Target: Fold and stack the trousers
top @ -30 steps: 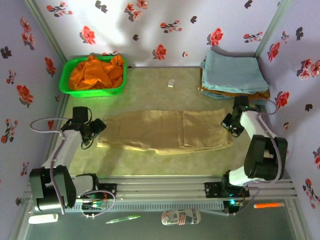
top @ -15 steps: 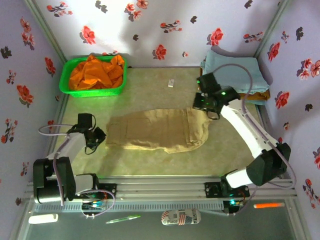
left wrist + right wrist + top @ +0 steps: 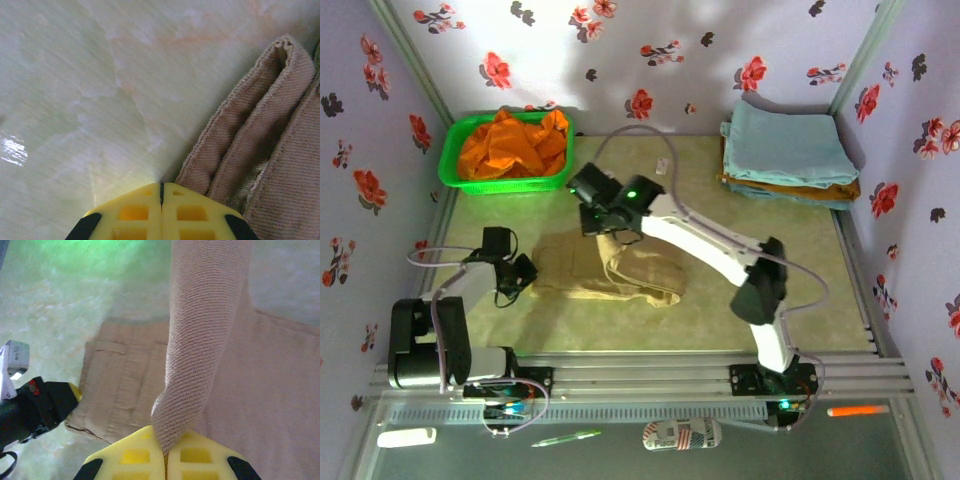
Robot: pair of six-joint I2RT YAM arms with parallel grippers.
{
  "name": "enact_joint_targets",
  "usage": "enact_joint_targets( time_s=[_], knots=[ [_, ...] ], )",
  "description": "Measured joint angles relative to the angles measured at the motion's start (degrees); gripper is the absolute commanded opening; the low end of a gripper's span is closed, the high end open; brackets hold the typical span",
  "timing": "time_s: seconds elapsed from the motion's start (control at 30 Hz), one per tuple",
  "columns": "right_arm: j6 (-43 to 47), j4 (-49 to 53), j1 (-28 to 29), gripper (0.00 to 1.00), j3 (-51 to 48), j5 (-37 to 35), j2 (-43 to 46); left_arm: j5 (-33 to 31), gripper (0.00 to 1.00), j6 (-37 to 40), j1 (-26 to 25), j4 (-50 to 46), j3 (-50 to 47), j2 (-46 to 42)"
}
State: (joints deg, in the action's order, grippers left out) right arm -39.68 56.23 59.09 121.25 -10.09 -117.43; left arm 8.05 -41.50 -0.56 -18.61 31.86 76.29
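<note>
Pinching a leg end of the trousers (image 3: 570, 272) in the right gripper (image 3: 165, 452), carried high over the waist half on the table (image 3: 700, 320) to lay the fold. Clenched at the waistband edge with the left gripper (image 3: 161, 192), perhaps anchoring; trapped cloth hard to confirm.

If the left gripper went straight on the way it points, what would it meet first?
Most likely the bare table. The shut left gripper aims at it, with the trousers' folded edge just beside that line; depth is unclear.
</note>
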Motion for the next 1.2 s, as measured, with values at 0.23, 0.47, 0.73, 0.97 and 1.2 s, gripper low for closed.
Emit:
enact_joint_targets(
  time_s=[0.23, 0.47, 0.73, 0.97, 1.2],
  knots=[
    [-1.3, 2.2, 3.2, 0.0, 12.2, 2.2, -12.4, -0.3, 0.0, -0.2, -0.2, 0.2, -0.1, 0.1],
    [-3.5, 2.1, 3.8, 0.0, 16.1, 4.7, -17.0, -0.3, 0.0, -0.2, -0.3, 1.2, -1.0, -0.6],
    [-8.7, -5.0, 3.8, 0.5, 17.1, 14.0, -21.4, -0.3, 0.17, -1.2, -0.2, 1.9, -2.0, -2.2],
    [-9.4, -11.2, 2.7, 0.6, 2.9, 16.6, -10.4, 0.4, 0.57, -4.2, 5.1, -6.6, -3.1, -15.9],
    [-8.3, -18.4, -6.6, 0.54, -23.2, 14.8, 17.8, -0.2, 0.56, -4.2, 7.5, -17.3, 5.0, -24.1]
  ],
)
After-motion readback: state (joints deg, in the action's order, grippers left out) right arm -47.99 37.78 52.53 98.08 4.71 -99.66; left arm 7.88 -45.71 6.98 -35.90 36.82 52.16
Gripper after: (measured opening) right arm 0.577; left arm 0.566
